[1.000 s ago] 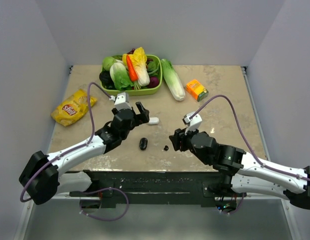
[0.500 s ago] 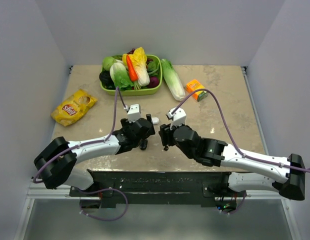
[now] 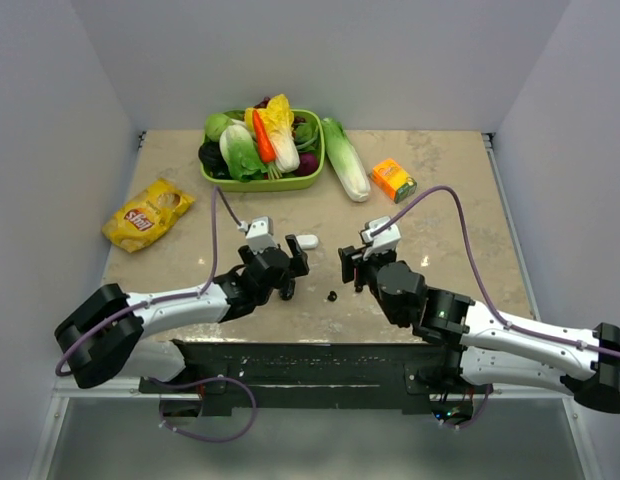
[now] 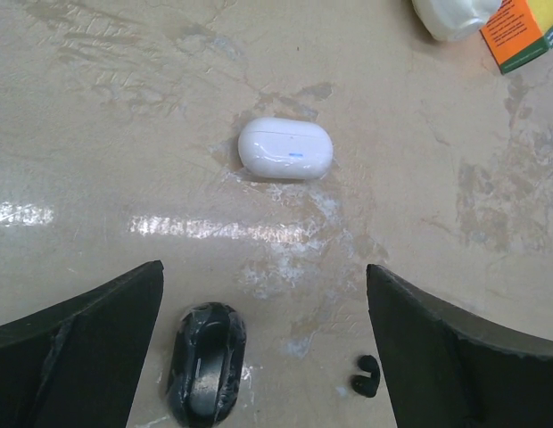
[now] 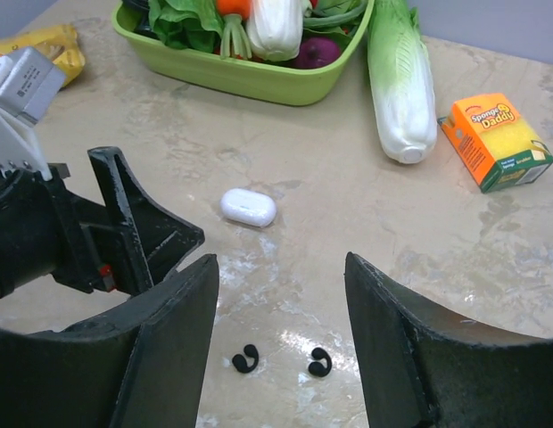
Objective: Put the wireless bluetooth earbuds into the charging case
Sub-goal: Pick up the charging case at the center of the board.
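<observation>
Beige marble tabletop (image 3: 440, 230), grey walls around it. The left gripper (image 4: 263, 294) hovers with its jaws spread wide, holding nothing, over a black oval case (image 4: 205, 361). A closed white charging case (image 4: 285, 149) lies just beyond. The right gripper (image 5: 281, 263), its jaws only part open and empty, hangs above two tiny black earbuds (image 5: 245, 359) lying loose, side by side.

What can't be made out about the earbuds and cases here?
Glossy black oval case: cropped by bottom edge in left wrist view; partly under left gripper in top view.
White oval case: shut, contents hidden.
Small black earbuds: too small in top view to count.
</observation>
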Tool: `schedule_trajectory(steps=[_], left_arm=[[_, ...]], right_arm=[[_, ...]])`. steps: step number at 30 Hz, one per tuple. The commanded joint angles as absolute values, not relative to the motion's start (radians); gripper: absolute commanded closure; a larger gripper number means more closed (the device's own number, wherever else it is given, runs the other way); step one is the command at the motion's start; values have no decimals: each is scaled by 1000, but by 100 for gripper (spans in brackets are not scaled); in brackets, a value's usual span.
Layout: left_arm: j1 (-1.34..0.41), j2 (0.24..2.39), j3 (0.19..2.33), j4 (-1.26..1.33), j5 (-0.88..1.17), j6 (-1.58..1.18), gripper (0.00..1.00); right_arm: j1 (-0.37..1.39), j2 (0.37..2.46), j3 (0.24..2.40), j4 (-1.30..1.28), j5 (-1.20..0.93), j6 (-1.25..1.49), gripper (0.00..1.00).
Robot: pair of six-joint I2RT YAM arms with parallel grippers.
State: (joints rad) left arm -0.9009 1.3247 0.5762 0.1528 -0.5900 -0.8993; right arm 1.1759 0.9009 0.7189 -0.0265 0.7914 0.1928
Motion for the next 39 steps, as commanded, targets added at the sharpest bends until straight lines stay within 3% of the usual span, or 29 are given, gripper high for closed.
schedule_trajectory(steps=[1,8,11,17,21,26,33,36,39], left_arm=[[-913,1310,543,233,-600,-920,0],[-925,1385,597,223,-606,-881,0],[-931,1422,640,218,-609,-824,0],[-928,1447,739,68,-687,-840,0],[-927,1366,648,158,-586,-766,0],[-933,1217,464,333,-389,-695,1],[-937,1132,515,117,-432,-646,5],[-936,1155,551,42,-505,-635,9],[-927,1193,592,-41,-548,-658,23]], right_arm=[[1175,905,690,54,847,143,38],[1175,927,683,40,905,193,32],[1174,872,640,63,946,218,24],[1169,788,571,16,908,309,24],[1160,860,652,-150,894,374,23],[1160,882,661,-130,806,443,20],[1158,767,565,-78,752,428,20],[1160,755,540,-78,721,431,20],[1160,762,541,-77,687,448,22]])
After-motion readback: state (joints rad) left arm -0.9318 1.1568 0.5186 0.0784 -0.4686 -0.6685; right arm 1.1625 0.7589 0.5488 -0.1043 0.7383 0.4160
